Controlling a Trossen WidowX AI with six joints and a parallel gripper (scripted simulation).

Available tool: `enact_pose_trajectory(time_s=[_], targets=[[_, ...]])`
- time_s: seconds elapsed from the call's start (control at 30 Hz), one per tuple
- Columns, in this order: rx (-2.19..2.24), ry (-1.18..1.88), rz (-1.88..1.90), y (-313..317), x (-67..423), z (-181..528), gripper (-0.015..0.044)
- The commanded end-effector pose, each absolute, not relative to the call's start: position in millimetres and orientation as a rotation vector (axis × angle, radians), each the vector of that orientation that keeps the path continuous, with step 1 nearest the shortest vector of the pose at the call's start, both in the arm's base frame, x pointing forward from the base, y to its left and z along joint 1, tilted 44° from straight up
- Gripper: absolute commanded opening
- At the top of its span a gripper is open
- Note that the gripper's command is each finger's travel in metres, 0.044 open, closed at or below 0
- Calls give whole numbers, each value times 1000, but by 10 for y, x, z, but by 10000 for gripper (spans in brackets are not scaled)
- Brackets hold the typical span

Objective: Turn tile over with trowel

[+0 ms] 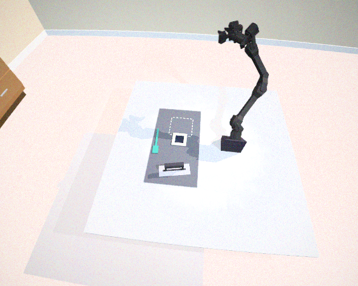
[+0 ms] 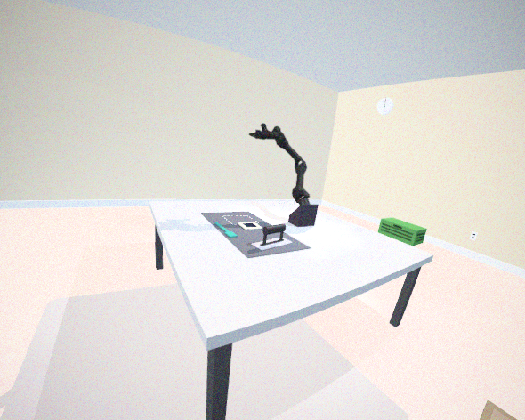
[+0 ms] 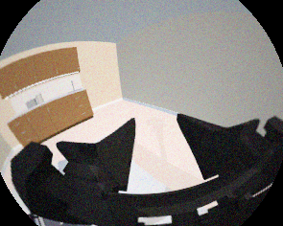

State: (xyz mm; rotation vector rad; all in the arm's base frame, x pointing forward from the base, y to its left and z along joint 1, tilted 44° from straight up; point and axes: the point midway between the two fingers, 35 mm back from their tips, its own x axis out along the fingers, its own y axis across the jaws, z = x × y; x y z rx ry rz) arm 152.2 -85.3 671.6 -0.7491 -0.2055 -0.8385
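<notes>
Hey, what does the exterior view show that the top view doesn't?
Only the exterior view shows the wall clock, the green crate on the floor, a wall outlet and the table legs. Only the top view shows the wooden drawers at the left edge. Both show the open, empty gripper raised high, the teal trowel lying on the mat, the tile marked side up just outside the dashed outline, and the black-handled float.
</notes>
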Motion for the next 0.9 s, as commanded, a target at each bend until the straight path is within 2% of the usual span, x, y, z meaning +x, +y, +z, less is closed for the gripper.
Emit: enact_pose_trajectory(time_s=[0.0,0.5,0.87], targets=[[-738,-119,-734,-727,2183,6471,270],[-646,176,-375,67,3921,5268,270],[-562,480,-216,710,4807,3896,270]])
